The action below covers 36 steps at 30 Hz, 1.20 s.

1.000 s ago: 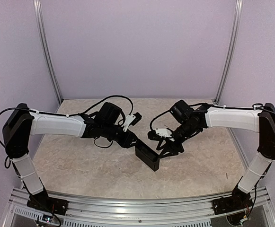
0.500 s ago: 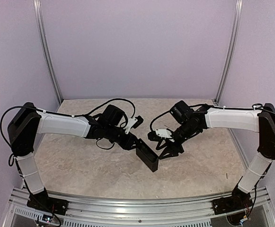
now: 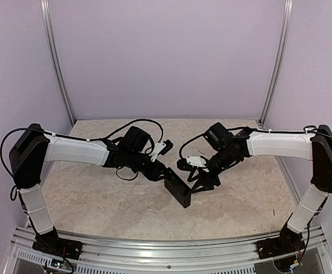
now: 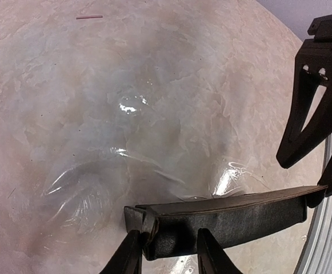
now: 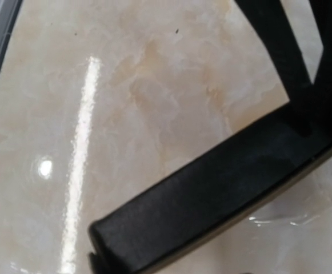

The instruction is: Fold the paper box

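Evidently late in the fold: the matte black, slim rectangular paper box (image 3: 178, 192) is already formed into an open-topped trough. It sits on the pale marbled table top (image 3: 108, 200) at the middle of the work area, between the two arms.

Left gripper (image 4: 168, 254): fingers clamped on either side of the box's near end, holding it. In the left wrist view that end looks a little crumpled and rounded where the cardboard doubles over.

Right gripper (image 3: 198, 182): at the box's other end. Its fingers (image 5: 277, 51) stand apart with table showing between them, and the tips meet the box's upper edge. Whether they pinch the cardboard or only rest on it, I cannot tell.

Step in hand, as I judge it: squaring up and closing the ends, one arm steadying while the other works.

Next move likely calls for a firm anchor from the left. The right then has to press its end flap home without racking the thin walls or dragging the box across the slick surface.
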Tool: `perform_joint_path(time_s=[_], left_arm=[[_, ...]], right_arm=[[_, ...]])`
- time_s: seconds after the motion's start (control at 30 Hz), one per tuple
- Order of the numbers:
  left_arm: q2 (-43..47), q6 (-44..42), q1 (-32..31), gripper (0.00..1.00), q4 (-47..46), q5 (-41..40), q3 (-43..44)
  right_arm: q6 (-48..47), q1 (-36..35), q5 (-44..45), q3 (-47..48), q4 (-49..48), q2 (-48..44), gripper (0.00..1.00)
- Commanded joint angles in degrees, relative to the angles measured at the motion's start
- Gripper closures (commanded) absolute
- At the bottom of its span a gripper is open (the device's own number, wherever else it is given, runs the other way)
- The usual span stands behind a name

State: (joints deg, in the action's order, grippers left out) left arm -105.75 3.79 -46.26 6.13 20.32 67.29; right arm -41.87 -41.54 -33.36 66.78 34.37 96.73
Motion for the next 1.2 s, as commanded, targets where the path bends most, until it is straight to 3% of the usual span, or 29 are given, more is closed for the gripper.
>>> perform_joint_path(time_s=[0.0, 1.17], left_arm=[[0.2, 0.8, -0.3, 0.67, 1.4, 0.2, 0.4], [-1.2, 0.8, -2.1, 0.68, 3.2, 0.1, 1.3]], right_arm=[[3.4, -0.6, 0.6, -0.1, -1.8, 0.7, 0.49], [13.7, 1.7, -3.3, -5.3, -10.3, -1.9, 0.76]])
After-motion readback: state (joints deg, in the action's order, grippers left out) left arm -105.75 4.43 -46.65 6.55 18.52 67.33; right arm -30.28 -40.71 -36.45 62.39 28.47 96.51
